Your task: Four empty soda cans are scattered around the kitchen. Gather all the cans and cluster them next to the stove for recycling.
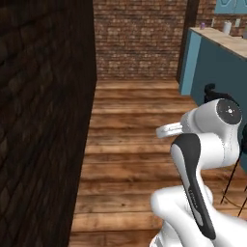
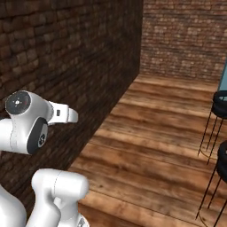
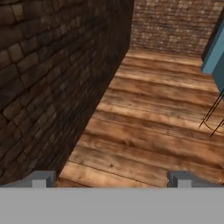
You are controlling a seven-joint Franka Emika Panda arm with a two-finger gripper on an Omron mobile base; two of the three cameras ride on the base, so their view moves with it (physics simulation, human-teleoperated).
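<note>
Claw (image 3: pixel 111 179) was wide open, holding nothing, over bare floor (image 3: pixel 144 131); looked like it was hunting cans, probably needed that far surface (image 1: pixel 219 41).

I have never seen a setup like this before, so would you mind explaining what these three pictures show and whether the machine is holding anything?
This is a rendered kitchen scene with a white robot arm with dark joints on a driving base. Two pictures come from cameras on the base, behind the arm to its left and right. The third looks along the two-finger gripper, whose grey fingertips stand wide apart, holding nothing. Ahead lies a bare wooden plank floor beside a dark brick wall. At the right stand a blue counter with a pale top and black wire-legged stools. Small objects on the far counter are too small to identify.
</note>
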